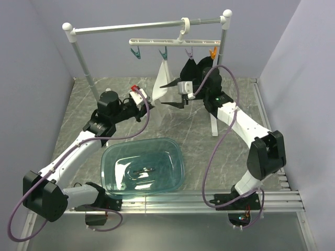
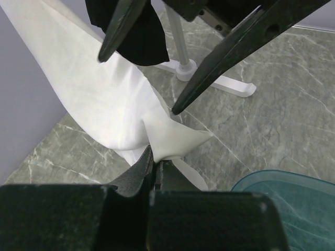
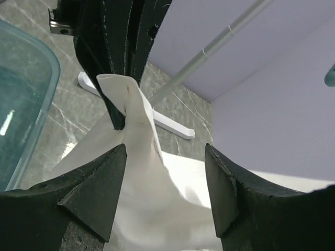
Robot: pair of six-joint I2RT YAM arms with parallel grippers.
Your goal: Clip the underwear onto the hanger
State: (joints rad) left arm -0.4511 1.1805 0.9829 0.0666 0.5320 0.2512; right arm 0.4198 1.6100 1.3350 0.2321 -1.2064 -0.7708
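The white hanger [image 1: 175, 42] hangs by its hook from the grey rail. The white underwear [image 1: 163, 77] hangs from the second teal peg [image 1: 164, 53]. My left gripper [image 1: 152, 101] is shut on the underwear's lower corner and pulls it sideways; the left wrist view shows the fabric [image 2: 104, 99] pinched at its tips [image 2: 154, 159]. My right gripper [image 1: 168, 94] is open, its fingers [image 3: 99, 188] on either side of the stretched fabric [image 3: 146, 178] just beside the left gripper [image 3: 118, 52]. A black garment [image 1: 189, 68] hangs from the purple peg.
A clear teal bin [image 1: 142, 167] sits on the table between the arms. The grey rail [image 1: 146, 25] stands on white posts, with its right post's foot [image 2: 220, 83] close behind the right gripper. Walls close in on the left, back and right.
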